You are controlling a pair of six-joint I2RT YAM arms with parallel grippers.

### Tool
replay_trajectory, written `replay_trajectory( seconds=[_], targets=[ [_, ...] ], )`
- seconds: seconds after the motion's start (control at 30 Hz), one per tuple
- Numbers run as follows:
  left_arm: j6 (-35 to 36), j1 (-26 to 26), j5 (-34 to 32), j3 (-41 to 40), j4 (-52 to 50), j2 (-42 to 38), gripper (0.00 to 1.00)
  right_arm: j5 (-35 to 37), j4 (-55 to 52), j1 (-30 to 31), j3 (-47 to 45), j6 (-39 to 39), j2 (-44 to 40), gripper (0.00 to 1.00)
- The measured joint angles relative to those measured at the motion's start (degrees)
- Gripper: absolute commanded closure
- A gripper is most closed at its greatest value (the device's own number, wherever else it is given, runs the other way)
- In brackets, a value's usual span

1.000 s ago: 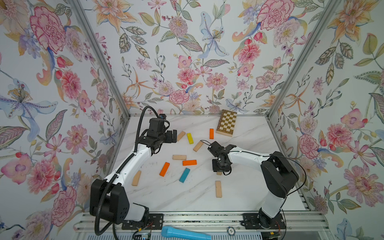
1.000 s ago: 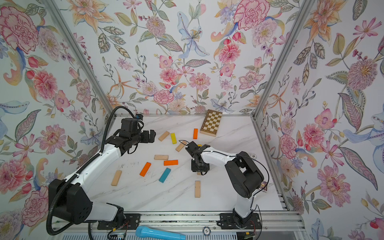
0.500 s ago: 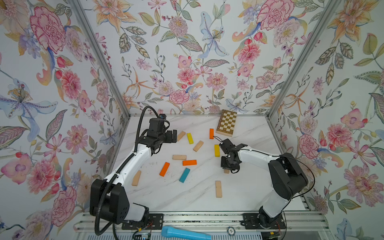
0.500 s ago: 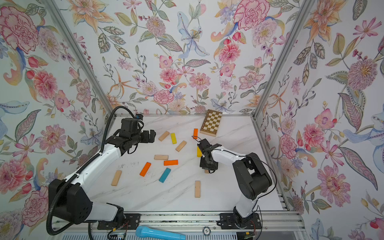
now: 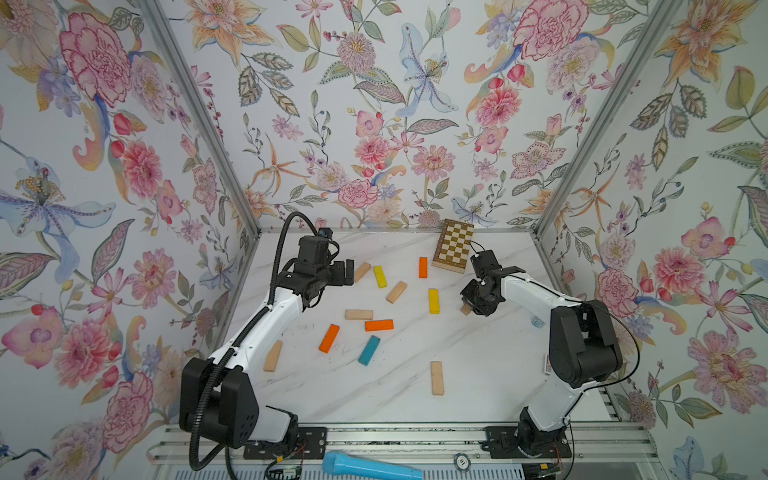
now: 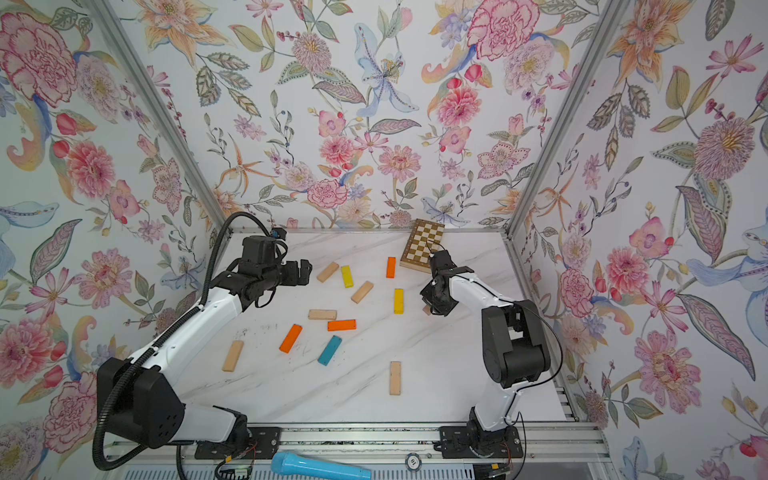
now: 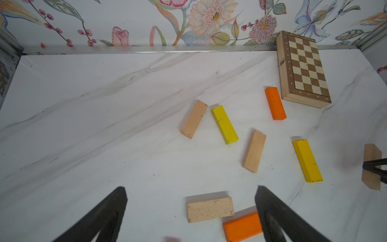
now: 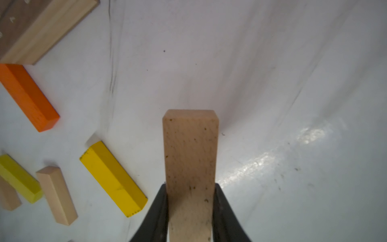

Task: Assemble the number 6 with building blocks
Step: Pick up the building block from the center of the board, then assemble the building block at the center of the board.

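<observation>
My right gripper [image 8: 191, 188] is shut on a plain beige block [image 8: 189, 150], and both black fingers press its sides. In a top view this gripper [image 5: 473, 302] hangs right of a yellow block [image 5: 433, 301], with the beige end [image 5: 464, 309] poking out. My left gripper [image 5: 348, 272] stands open at the back left, holding nothing. In its wrist view the gripper [image 7: 190, 188] hovers over a beige block [image 7: 209, 207] and an orange one [image 7: 243, 228]. Other blocks lie scattered flat, among them a teal block [image 5: 369, 350]. No number 6 shape shows.
A brown-and-cream chequered board [image 5: 453, 246] lies at the back right, just behind my right gripper. A light-blue microphone [image 5: 370, 468] rests on the front rail. Floral walls close in the marble table [image 5: 478, 374] on three sides.
My right gripper closed on the beige block, then moved right and slightly back with it, uncovering the yellow block. The left arm has not moved.
</observation>
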Motion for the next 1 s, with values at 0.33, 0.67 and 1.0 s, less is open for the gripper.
replay_trajectory(
  seconds=[0.33, 0.67, 1.0],
  targets=[
    [-0.3, 0.0, 1.0, 0.0, 0.0, 0.0, 0.01, -1.4, 2.0, -1.4, 2.6, 22.4, 4.3, 0.76],
    [-0.4, -0.2, 1.0, 0.0, 0.2, 0.0, 0.01, -0.1, 2.8, 1.5, 5.0, 39.1, 6.3, 0.75],
    [-0.4, -0.9, 1.0, 0.0, 0.2, 0.0, 0.01, 1.8, 0.9, 2.5, 13.0, 45.7, 12.8, 0.75]
  ],
)
